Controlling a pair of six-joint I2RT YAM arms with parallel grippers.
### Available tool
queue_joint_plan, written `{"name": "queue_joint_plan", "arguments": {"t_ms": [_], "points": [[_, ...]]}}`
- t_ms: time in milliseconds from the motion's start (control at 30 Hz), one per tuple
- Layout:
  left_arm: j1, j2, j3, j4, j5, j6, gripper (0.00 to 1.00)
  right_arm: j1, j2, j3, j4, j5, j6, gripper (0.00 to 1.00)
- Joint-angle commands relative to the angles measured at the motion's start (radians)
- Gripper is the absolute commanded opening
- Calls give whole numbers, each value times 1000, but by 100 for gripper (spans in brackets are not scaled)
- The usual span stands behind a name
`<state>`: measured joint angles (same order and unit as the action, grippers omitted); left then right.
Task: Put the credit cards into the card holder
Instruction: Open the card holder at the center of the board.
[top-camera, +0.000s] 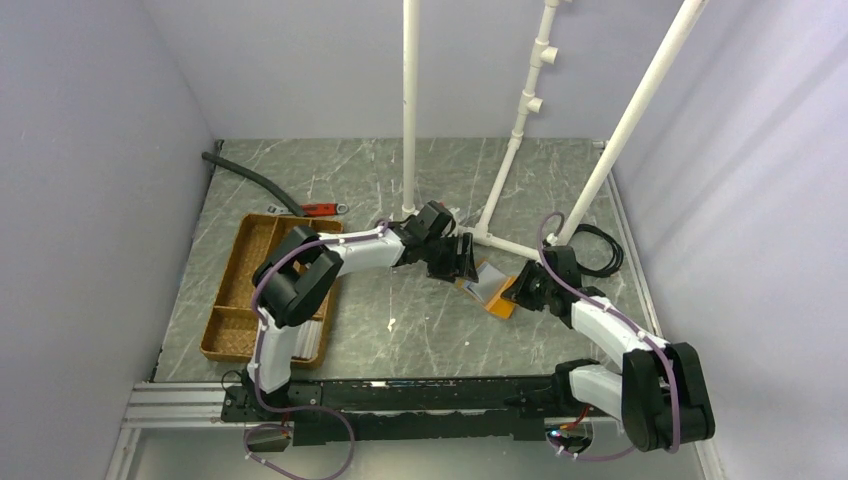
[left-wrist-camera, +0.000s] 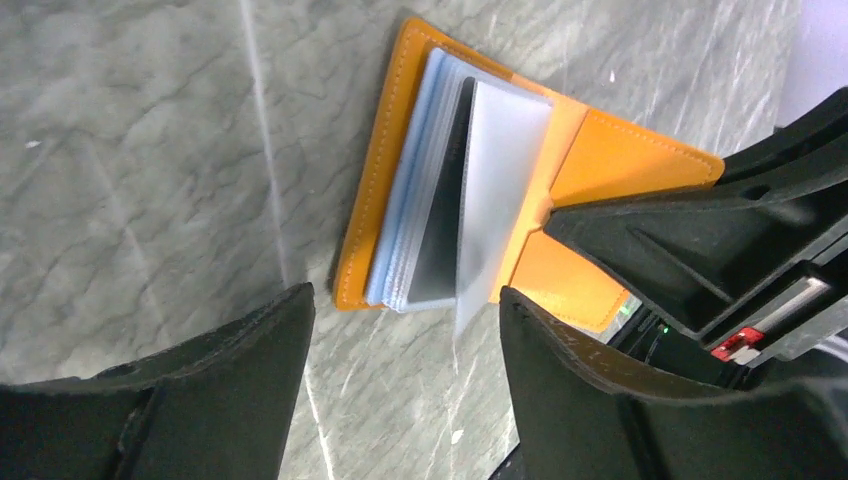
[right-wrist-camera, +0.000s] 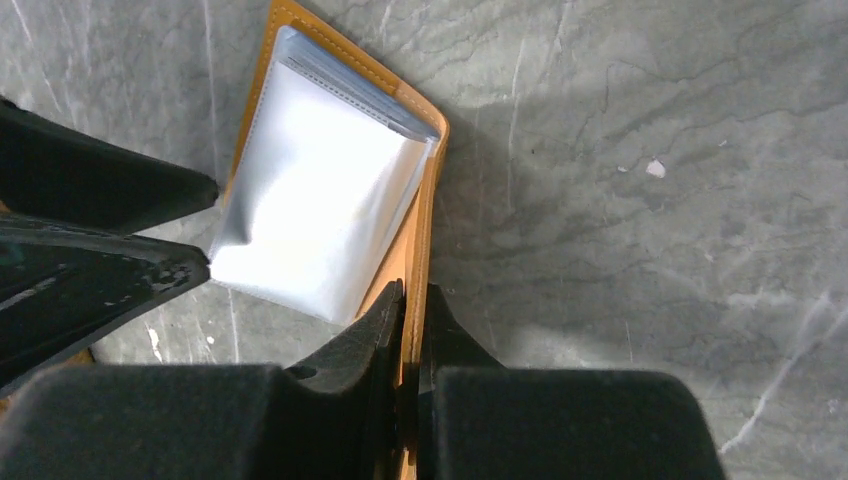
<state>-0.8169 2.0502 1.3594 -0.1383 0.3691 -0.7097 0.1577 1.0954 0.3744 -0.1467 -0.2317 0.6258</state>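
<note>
Right wrist view showed us the right gripper (right-wrist-camera: 412, 300) pinching the lower edge of the card holder (right-wrist-camera: 428, 215), lying open left of centre on the marble table (right-wrist-camera: 650, 250), while the left gripper (left-wrist-camera: 405, 300) stood spread-fingered above its clear sleeves (left-wrist-camera: 500, 170).
</note>
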Motion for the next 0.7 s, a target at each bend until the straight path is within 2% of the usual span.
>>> {"name": "queue_joint_plan", "arguments": {"t_ms": [0,133,200,300,433,500,667], "points": [[7,-33,-6,-12,-77,-20,74,3,52,23,60,-41,-44,0],[17,62,34,-2,88,-59,70,6,83,37,65,-49,-48,0],[24,72,-26,191,201,-116,64,7,91,41,67,-53,-52,0],[32,39,-120,440,286,-211,39,7,96,43,67,-56,-55,0],[30,-20,-139,478,263,-191,17,11,109,50,66,-57,-57,0],[30,-32,-143,489,255,-186,14,17,118,56,62,-50,-57,0],[24,-25,-134,500,268,-188,13,51,133,81,30,-1,-59,0]]}}
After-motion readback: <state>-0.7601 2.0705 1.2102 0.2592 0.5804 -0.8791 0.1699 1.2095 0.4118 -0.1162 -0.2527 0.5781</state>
